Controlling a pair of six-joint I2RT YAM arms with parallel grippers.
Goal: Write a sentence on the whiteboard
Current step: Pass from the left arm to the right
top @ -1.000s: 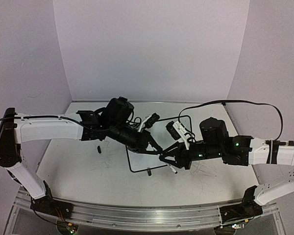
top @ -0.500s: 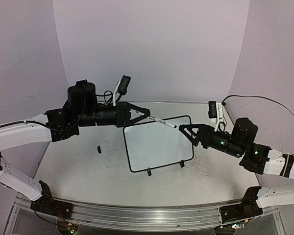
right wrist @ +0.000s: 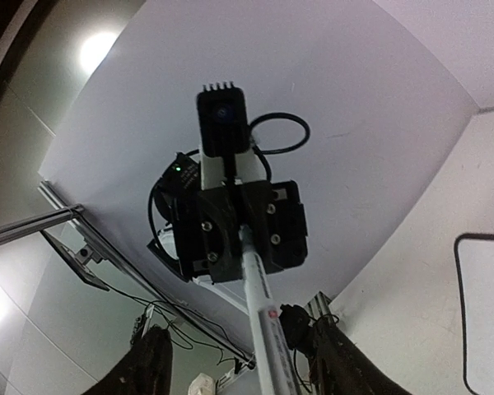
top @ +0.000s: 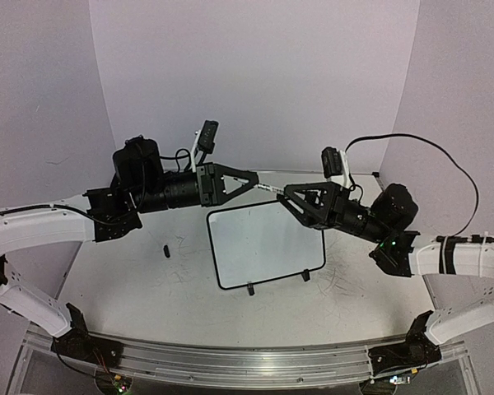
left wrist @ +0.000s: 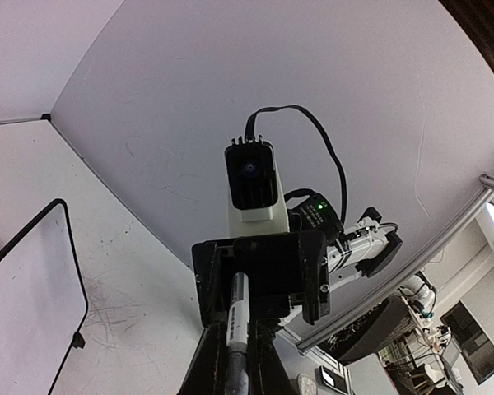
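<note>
Marker: The marker (top: pixel 269 190) hung in the air over the far edge of the whiteboard (top: pixel 267 247), close to the far edge of the table (top: pixel 123 280). It lay almost flat. Its long way ran from left to right, with the right end a little lower.
Left gripper: The left gripper (top: pixel 249 181) was pinched tight on the left end of the marker. Its arm came in from the left edge, lifted high, and pointed to the right.
Right gripper: The right gripper (top: pixel 288 195) faced it nose to nose, with the marker's other end between its fingers. In its own wrist view the fingers sat wide apart on each side, so I think it was not squeezing (the top view was too small to be sure).
Whiteboard: It lay flat near the middle of the table, a bit toward the right edge. It was below both grippers and on their near-edge side. No sentence showed on it.
Next move: Both grippers were just as near to the marker. My guess is that the right one needed to close on its end (maybe a cap) and pull straight along the marker, off to the right.
</note>
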